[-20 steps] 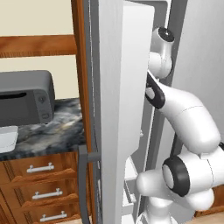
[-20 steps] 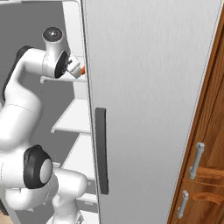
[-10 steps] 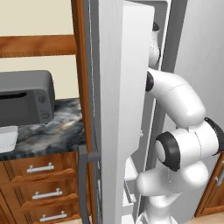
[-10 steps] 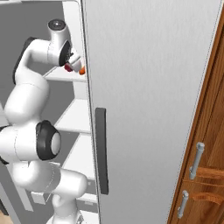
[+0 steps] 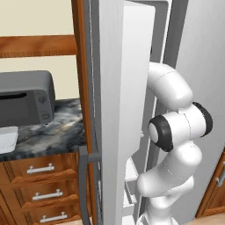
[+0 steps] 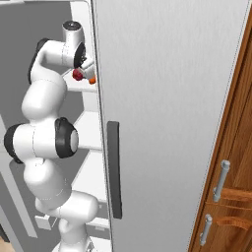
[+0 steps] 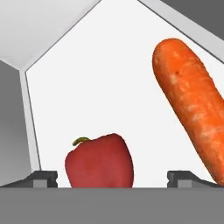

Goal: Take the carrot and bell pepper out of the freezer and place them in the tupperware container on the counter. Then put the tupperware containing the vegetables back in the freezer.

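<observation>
Up close, hovering gripper spread wide, straddling bell pepper, carrot alongside; right base glimpsing both on freezer shelf.

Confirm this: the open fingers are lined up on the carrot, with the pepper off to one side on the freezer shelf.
Wrong way round. In the hand view the pepper sits between the open fingers, and the carrot lies off to one side. Both are on the freezer shelf, as you said.

white freezer shelf, bell pepper, carrot (side by side)
</observation>
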